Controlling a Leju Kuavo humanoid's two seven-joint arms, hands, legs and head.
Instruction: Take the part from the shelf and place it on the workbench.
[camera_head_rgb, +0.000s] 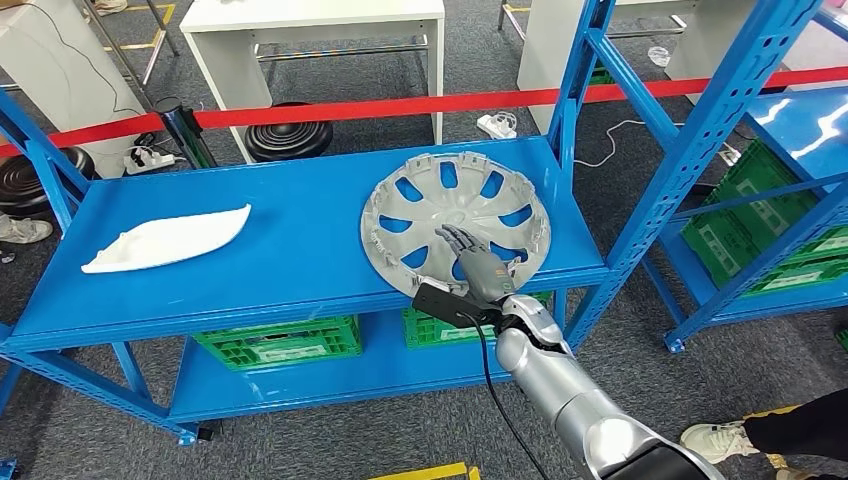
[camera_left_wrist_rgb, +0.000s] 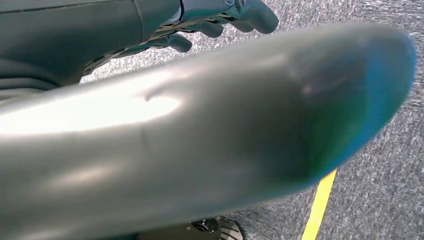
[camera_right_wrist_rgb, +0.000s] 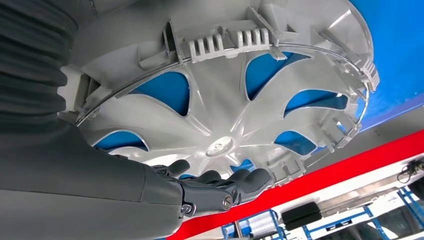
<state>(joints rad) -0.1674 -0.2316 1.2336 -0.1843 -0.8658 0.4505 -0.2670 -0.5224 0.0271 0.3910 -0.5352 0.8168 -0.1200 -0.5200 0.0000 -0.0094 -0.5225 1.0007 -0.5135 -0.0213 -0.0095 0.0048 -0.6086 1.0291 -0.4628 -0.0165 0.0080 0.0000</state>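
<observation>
The right hand (camera_head_rgb: 470, 258) reaches forward over the near edge of the blue shelf (camera_head_rgb: 250, 260) with its fingers (camera_right_wrist_rgb: 235, 182) stretched out side by side, lying over the upturned inner face of the grey wheel cover (camera_head_rgb: 455, 222); it holds nothing as yet, and whether the fingertips actually touch the plastic or hover just above it cannot be told. The wheel cover lies flat, hollow side up, on the top level of the shelf towards its right end, with its near rim at the shelf's front edge, so the part sits directly under and just ahead of that hand. Being round, it has no long axis to line up with; what counts is the rim and the spoke openings, and the fingers point across the near spokes towards the hub (camera_right_wrist_rgb: 220, 146). The left hand (camera_left_wrist_rgb: 220, 20) hangs low over the carpeted floor (camera_left_wrist_rgb: 380, 165) with fingers loosely curled on nothing, well apart from the shelf, so the right hand is plainly the nearer one. A grip on the near rim or through an opening looks like the next need. A white moulded part (camera_head_rgb: 165, 238) lies well apart at the shelf's left end.
</observation>
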